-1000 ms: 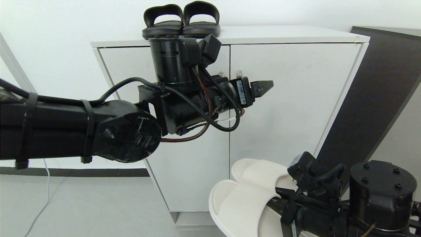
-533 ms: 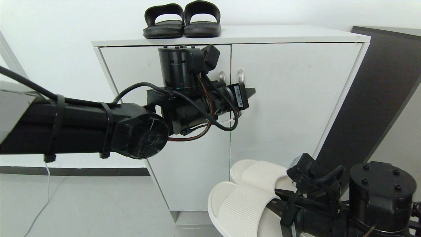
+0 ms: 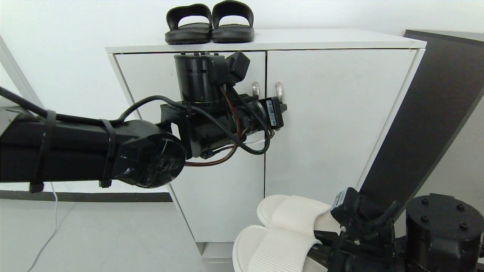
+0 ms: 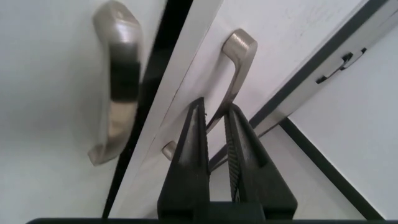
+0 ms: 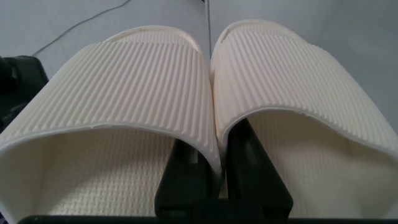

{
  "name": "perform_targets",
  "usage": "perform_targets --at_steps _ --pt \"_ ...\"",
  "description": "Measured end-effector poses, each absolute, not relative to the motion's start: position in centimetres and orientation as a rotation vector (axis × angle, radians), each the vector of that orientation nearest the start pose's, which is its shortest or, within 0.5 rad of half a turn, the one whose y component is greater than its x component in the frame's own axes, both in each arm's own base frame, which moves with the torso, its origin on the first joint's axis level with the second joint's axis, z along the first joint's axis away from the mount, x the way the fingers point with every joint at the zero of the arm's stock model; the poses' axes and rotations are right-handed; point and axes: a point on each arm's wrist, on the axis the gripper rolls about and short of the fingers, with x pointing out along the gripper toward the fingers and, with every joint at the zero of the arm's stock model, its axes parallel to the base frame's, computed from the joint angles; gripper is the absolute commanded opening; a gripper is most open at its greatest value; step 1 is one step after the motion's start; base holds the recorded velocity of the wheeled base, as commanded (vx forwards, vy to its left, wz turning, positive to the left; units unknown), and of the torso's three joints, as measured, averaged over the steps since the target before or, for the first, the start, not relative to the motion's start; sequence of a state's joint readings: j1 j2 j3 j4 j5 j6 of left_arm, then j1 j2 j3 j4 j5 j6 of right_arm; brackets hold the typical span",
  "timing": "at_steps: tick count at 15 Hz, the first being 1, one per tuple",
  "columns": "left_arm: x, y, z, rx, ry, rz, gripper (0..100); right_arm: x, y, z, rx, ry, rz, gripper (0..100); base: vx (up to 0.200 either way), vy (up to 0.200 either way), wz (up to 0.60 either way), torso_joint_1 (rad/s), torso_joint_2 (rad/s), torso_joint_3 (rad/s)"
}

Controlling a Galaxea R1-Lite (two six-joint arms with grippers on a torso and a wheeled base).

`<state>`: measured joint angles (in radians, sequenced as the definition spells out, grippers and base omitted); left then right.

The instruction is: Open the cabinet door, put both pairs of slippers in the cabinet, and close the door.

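Plainly, ribbed cream slippers [image 5: 124, 81], matte black pair [image 3: 210, 34]

A white wall [image 3: 68, 22] is seen at the back, with a dark baseboard [image 3: 83, 197] run along its foot. A pale grey floor [image 3: 113, 238] is laid below, and a thin white cable [image 3: 55, 211] is trailed across it from the baseboard. A dark grey panel [image 3: 431, 113] is set slanting at the right

— Slippers, counted?
— Four in all: two black slippers [image 3: 209, 23], two white slippers [image 3: 287, 230].
— So, pairs?
— Two pairs, one of each colour.
— And furniture?
— One cabinet [image 3: 321, 37]. Two doors [image 3: 340, 113] on it, two door handles [image 3: 279, 90], one per door.
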<state>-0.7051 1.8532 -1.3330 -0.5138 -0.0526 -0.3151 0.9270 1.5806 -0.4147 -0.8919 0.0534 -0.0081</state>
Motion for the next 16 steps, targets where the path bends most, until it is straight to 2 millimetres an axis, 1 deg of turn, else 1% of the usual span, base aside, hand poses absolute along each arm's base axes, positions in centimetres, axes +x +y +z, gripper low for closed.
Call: perform_targets --at_steps 4,6,12,16 --pt "27.7 -23.9 26.6 -0.295 0.133 -0.752 0 13.5 19.1 13.9 -0.118 0.237 1.039 0 0.000 0.000 0.00 0.000 0.00 0.000" --pt "27.0 -23.7 26.6 -0.292 0.140 -0.761 0 13.1 18.9 13.7 -0.121 0.236 1.070 0 0.000 0.000 0.00 0.000 0.00 0.000" --pt "23.4 -23.5 26.9 -0.281 0.155 -0.819 0 12.5 18.6 13.1 -0.141 0.232 1.132 0 0.000 0.000 0.00 0.000 0.00 0.000" --pt "21.0 -22.9 26.4 -0.225 0.161 -0.854 0 12.1 18.4 12.7 -0.163 0.229 1.163 0 0.000 0.000 0.00 0.000 0.00 0.000"
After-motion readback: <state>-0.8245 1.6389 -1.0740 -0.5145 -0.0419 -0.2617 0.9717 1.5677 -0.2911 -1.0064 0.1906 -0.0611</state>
